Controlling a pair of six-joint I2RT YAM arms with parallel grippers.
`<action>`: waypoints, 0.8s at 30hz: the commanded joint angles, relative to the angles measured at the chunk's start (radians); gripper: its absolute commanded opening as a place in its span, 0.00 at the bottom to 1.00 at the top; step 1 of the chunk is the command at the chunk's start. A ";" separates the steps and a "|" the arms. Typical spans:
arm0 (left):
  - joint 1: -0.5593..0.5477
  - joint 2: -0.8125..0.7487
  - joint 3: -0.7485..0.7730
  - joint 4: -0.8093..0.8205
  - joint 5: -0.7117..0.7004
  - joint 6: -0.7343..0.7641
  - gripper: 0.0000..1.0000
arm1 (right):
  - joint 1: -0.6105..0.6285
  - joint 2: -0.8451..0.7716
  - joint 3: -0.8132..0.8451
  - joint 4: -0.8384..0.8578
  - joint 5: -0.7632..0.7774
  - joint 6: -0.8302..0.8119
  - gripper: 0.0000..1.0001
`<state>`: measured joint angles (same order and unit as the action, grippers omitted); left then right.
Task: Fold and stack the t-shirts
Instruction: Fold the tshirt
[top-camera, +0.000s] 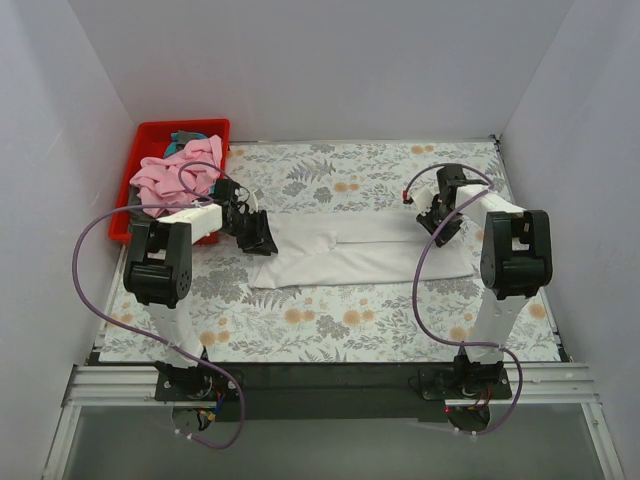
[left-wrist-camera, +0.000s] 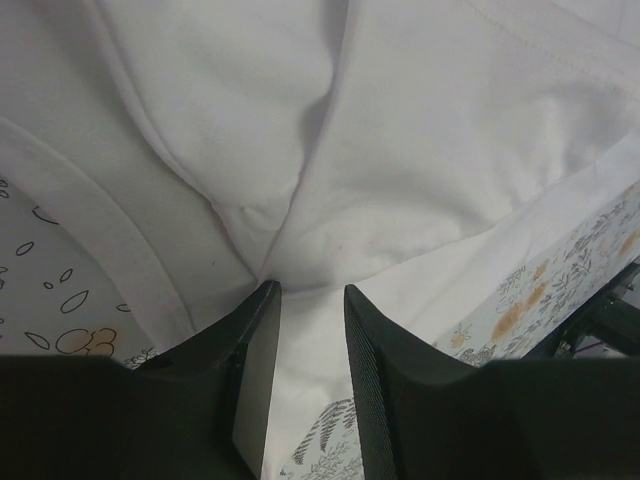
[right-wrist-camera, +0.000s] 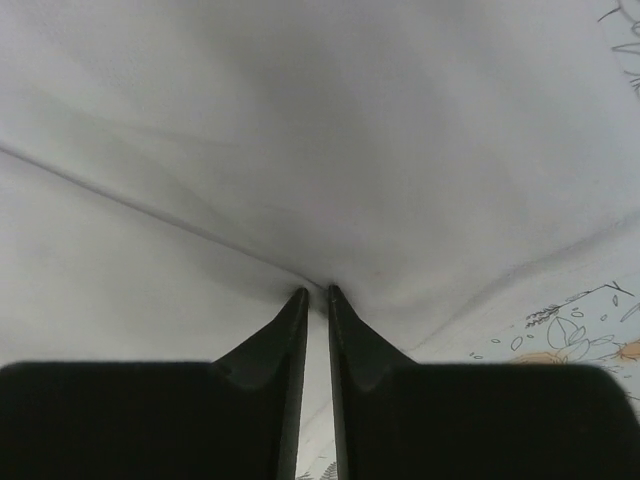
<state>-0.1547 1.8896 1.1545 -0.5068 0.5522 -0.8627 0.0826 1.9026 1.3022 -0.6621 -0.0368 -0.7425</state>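
The left claw (top-camera: 257, 234) sits at the left end of the white t-shirt (top-camera: 360, 255). In its wrist view, the left claw (left-wrist-camera: 308, 290) has its jaws partly apart with a fold of white cloth between them. The creases of the t-shirt (left-wrist-camera: 420, 150) run in to the tips, but it is not pinching the fabric. The right claw (top-camera: 440, 225) sits at the shirt's right end. Seen up close, the right claw (right-wrist-camera: 315, 292) has its jaws nearly pressed together, and the white cloth (right-wrist-camera: 300, 120) is puckered into the narrow slit between the tips.

The shirt lies at the middle of the overhead frame as a folded band on the flower-patterned table (top-camera: 330, 320). Its long axis runs left to right, from one claw to the other. A lengthwise fold line shows along its upper part, and the lower edge spreads wider. Which end is the neck cannot be told, because both ends are covered by the claws. The left wrist view shows a stitched hem curving down the left of the frame, but whether it belongs to a sleeve or to the body is unclear. The patterned table (left-wrist-camera: 45, 320) shows at that view's lower corners.

At the upper left of the overhead frame is a red bin (top-camera: 150, 135). It holds a crumpled pink t-shirt (top-camera: 180, 172), partly hidden behind the left arm. A scrap of teal cloth (top-camera: 185, 137) peeks out behind the pink shirt.
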 joint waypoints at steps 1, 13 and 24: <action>-0.002 0.019 0.013 -0.030 -0.090 0.027 0.31 | -0.036 0.033 0.026 0.009 0.061 -0.018 0.18; -0.002 0.031 0.034 -0.038 -0.091 0.034 0.26 | -0.072 -0.016 0.012 0.006 0.074 0.003 0.21; -0.052 -0.181 0.076 -0.087 -0.072 0.135 0.31 | -0.061 -0.034 0.267 -0.142 -0.184 0.074 0.38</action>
<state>-0.1669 1.7893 1.1881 -0.5491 0.5167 -0.7925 0.0147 1.8820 1.4750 -0.7609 -0.1383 -0.7021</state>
